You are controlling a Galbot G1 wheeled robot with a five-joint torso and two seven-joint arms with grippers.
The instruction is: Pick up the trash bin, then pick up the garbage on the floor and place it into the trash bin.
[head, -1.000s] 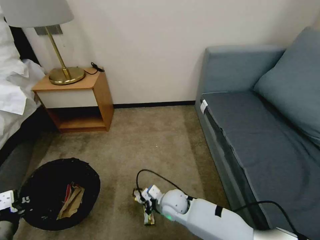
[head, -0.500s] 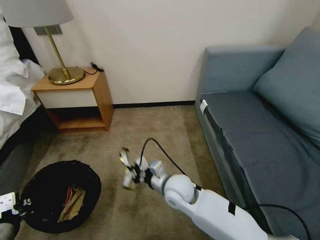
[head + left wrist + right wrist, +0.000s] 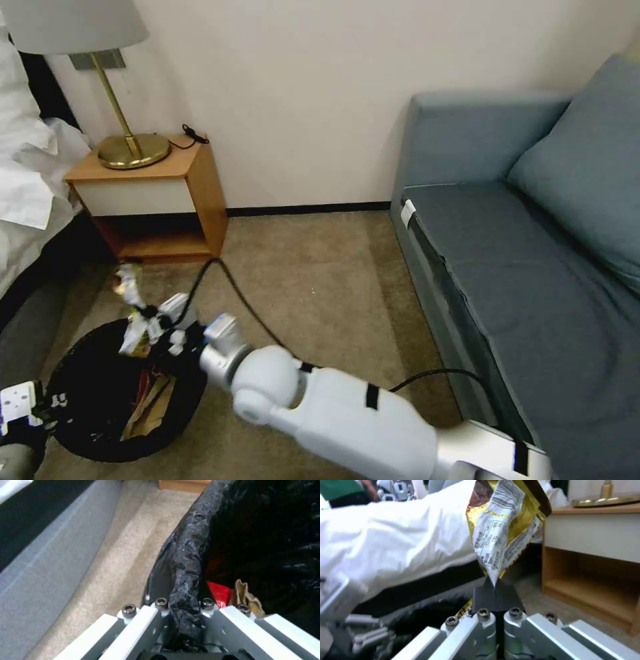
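The black trash bin (image 3: 83,383) sits low at the left of the head view, over the beige carpet floor (image 3: 313,280). My left gripper (image 3: 37,407) is shut on its left rim; in the left wrist view the crinkly liner (image 3: 185,580) is pinched between the jaws of my left gripper (image 3: 185,610). A red packet (image 3: 218,593) and a brown paper bag (image 3: 246,597) lie inside. My right gripper (image 3: 148,319) hangs over the bin's far rim, shut on a dark-and-gold wrapper (image 3: 130,293). The right wrist view shows the wrapper (image 3: 501,537) standing up from the closed right gripper (image 3: 495,597).
A wooden nightstand (image 3: 160,200) with a brass lamp (image 3: 130,150) stands just beyond the bin. White bedding (image 3: 27,180) borders the left. A blue-grey sofa (image 3: 533,267) fills the right. Open carpet lies between. My right arm's cable (image 3: 233,293) loops above the floor.
My right arm has lifted the wrapper off the carpet and swung it left, to above the bin's far rim. The bin and my left gripper have stayed put.
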